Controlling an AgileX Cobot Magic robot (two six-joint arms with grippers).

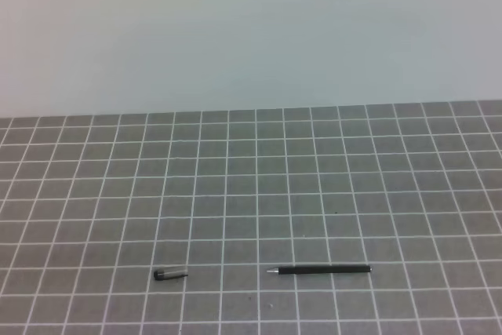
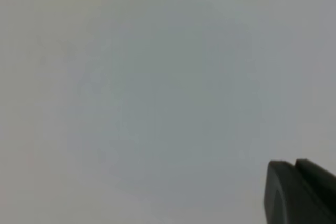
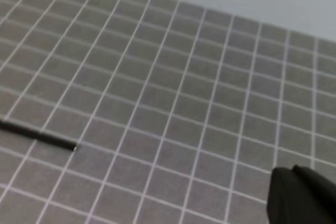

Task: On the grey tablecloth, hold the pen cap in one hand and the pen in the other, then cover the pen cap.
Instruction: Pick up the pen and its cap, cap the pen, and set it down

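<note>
Hands: left hand and right hand both closed on nothing, only their dark tips showing at the wrist views' corners.
Pen: flat on the cloth, tip toward the cap.
Cap: well left of the pen, apart.
Progress: nothing grasped; picking up both and capping remain.

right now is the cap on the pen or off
Off. The pen cap lies on the grey tablecloth, apart from the pen, silvery tip bare.
</note>
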